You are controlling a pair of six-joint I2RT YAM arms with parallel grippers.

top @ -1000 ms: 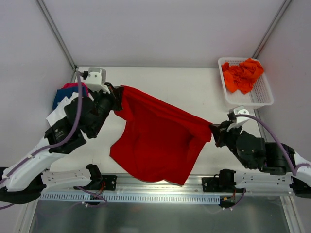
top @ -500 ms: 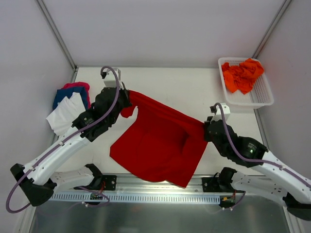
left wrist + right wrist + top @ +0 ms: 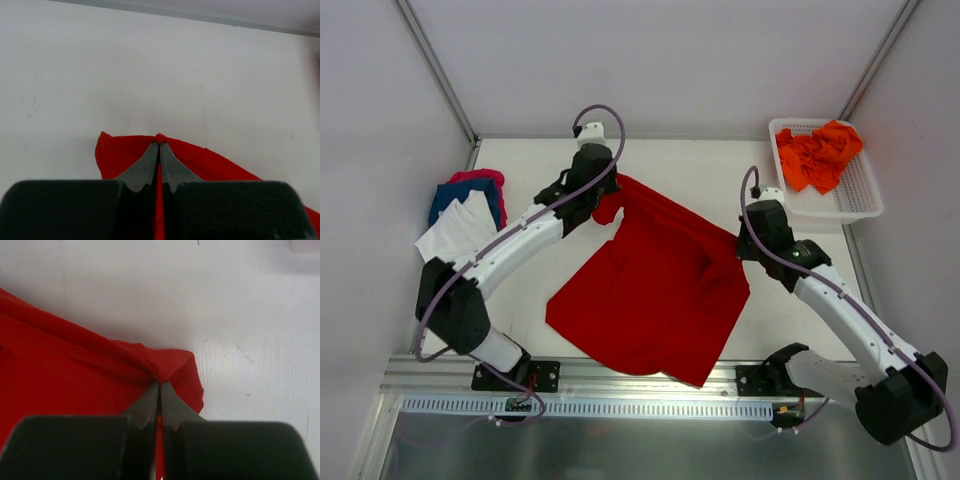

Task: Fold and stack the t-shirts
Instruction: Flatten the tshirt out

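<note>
On the white bench (image 3: pixel 710 170), the red t-shirt (image 3: pixel 650 290) lay half spread, its far corners pinched by the left end effector (image 3: pixel 159 144) and right end effector (image 3: pixel 159 382), both clamped tight. Spreading seemed the step in hand; the next move likely called for laying it flat.

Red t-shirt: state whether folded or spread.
Spread, not folded: the red t-shirt lies open on the table, corners pinched by the left gripper and right gripper.

Spread t-shirt (image 3: pixel 650 290) deep red, plain; basket (image 3: pixel 857 187) white mesh, tees (image 3: pixel 815 155) inside orange; left pile (image 3: pixel 458 228) white, blue, pink.
</note>
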